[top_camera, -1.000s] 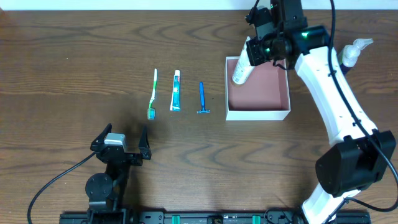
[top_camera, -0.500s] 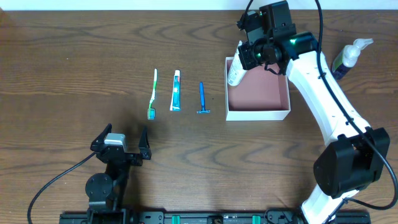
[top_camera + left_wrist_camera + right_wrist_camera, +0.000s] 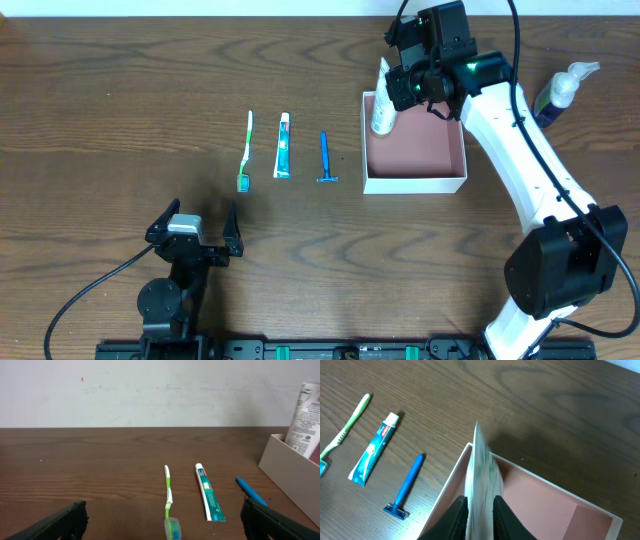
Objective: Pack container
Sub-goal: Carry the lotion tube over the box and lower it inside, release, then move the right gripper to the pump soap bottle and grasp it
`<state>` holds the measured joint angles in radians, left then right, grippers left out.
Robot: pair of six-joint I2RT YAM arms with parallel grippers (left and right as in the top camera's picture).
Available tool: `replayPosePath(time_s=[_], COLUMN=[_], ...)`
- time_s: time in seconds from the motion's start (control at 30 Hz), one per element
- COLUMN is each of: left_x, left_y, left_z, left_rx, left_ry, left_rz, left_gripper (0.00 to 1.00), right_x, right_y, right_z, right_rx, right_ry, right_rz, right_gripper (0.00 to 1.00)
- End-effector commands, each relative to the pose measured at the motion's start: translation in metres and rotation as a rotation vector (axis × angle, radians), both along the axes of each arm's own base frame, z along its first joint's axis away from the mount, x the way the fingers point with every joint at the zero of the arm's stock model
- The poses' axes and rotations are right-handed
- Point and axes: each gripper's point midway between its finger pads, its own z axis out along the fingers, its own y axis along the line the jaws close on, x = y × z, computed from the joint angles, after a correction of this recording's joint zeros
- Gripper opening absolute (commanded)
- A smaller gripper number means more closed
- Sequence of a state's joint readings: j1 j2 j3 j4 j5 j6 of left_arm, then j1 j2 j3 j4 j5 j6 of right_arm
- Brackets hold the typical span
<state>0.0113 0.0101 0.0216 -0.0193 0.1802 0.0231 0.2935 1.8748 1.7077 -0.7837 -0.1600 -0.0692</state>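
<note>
The container is a shallow white-walled box with a pink inside, right of centre; its wall shows in the left wrist view and its floor in the right wrist view. My right gripper is opening around a white squeeze tube, over the box's far left corner; the tube sits between the fingers. A green toothbrush, a toothpaste tube and a blue razor lie in a row left of the box. My left gripper is open and empty near the front edge.
A pump bottle stands at the far right, behind the right arm. The toothbrush, toothpaste and razor lie ahead of the left gripper. A pale wall runs behind the table.
My right gripper has barely moved, but has begun to open around the white tube at the box's far left corner. The left arm has not moved.
</note>
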Motion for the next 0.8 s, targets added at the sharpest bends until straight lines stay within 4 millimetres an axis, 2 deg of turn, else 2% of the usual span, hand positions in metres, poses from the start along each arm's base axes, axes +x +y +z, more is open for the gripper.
replayPosePath(time_s=[0.0,0.1,0.2,0.27,0.37,0.43,0.5,0.57,0.63,0.67,0.77], left_x=[-0.001,-0.001,-0.001,-0.001,-0.001,-0.001,-0.001,-0.001,-0.001,-0.001,-0.001], left_y=[-0.002,-0.002,-0.002,-0.002,-0.002,-0.002,-0.002,-0.002,-0.002,-0.002,-0.002], left_z=[-0.015,-0.015,-0.015,-0.015,-0.015,-0.015,-0.015,-0.015,-0.015,-0.015,-0.015], left_rx=[0.000,0.000,0.000,0.000,0.000,0.000,0.000,0.000,0.000,0.000,0.000], left_ry=[0.043,0.043,0.043,0.043,0.043,0.043,0.043,0.043,0.043,0.043,0.043], left_rz=[-0.011,-0.011,-0.011,-0.011,-0.011,-0.011,-0.011,-0.011,-0.011,-0.011,-0.011], left_gripper=[0.98,0.98,0.98,0.98,0.98,0.98,0.98,0.98,0.98,0.98,0.98], right_x=[-0.002,0.001,0.007,0.010,0.011,0.010,0.009,0.008,0.007,0.006,0.000], right_y=[0.005,0.005,0.008,0.012,0.011,-0.002,-0.031,-0.065,-0.111,-0.135,-0.200], right_z=[0.010,0.013,0.033,0.056,0.105,0.143,0.175,0.199,0.221,0.227,0.223], right_rx=[0.012,0.017,0.038,0.062,0.088,0.069,0.009,-0.055,-0.127,-0.151,-0.168], right_ry=[-0.019,-0.033,-0.076,-0.113,-0.186,-0.240,-0.295,-0.346,-0.393,-0.401,-0.361], right_rz=[0.004,0.002,0.004,0.013,0.015,-0.024,-0.114,-0.217,-0.352,-0.409,-0.569], right_gripper=[0.22,0.32,0.40,0.43,0.57,0.65,0.71,0.80,0.90,0.96,0.99])
